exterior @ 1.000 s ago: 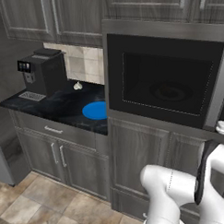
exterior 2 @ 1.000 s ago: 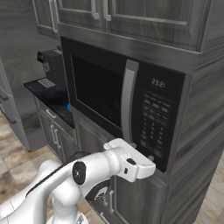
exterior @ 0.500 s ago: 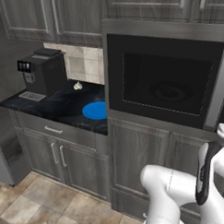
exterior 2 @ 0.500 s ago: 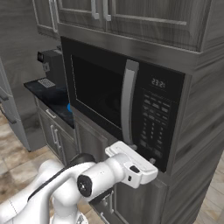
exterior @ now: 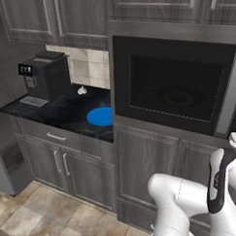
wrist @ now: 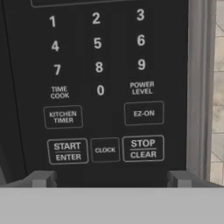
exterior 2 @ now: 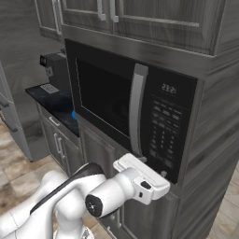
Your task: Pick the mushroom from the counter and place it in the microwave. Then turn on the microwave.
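Now hand sinking and drawing back a little from microwave (exterior 2: 126,107) keypad; gripper (wrist: 109,178) spread wide, empty, START/ENTER button (wrist: 68,151) just above left fingertip; door shut, pressing start seeming next.

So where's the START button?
In the hand view, the START ENTER button sits low on the left of the microwave panel, beside CLOCK.

The microwave (exterior 2: 121,102) has a glossy dark glass door and brushed steel surround; the counter (exterior: 61,112) is polished black stone over wood-grain cabinets (exterior: 58,161).
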Robot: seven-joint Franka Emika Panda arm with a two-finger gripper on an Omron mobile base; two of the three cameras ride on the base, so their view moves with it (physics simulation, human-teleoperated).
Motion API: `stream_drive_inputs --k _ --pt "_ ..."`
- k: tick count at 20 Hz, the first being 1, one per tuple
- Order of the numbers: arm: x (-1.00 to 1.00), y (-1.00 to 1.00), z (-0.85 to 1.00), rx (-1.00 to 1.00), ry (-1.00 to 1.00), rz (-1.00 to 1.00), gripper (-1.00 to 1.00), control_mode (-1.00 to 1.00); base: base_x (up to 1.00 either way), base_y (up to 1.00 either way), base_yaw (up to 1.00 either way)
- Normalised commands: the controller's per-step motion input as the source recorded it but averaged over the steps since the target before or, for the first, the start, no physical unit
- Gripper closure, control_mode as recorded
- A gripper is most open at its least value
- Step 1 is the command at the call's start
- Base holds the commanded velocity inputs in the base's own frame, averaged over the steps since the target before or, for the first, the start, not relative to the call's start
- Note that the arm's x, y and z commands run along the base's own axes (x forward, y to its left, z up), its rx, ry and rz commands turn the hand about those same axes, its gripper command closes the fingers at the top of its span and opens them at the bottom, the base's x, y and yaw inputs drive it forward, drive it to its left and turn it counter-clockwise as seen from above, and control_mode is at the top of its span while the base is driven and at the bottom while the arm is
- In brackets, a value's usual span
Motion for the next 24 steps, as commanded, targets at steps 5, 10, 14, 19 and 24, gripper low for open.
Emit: stream_drive_inputs --k 5,10,14,19,24 --pt "0.11 0.00 0.00 0.00 0.00 0.00 -1.00 -1.00 0.00 0.00 0.00" --pt "0.14 0.00 0.00 0.00 0.00 0.00 -1.00 -1.00 0.00 0.00 0.00" --pt "0.09 -0.05 0.00 0.00 0.00 0.00 -1.00 -1.00 0.00 0.00 0.00" --pt "0.07 -0.09 0.00 0.00 0.00 0.00 -1.00 -1.00 0.00 0.00 0.00" --pt "0.04 -0.11 0.00 0.00 0.00 0.00 -1.00 -1.00 0.00 0.00 0.00"
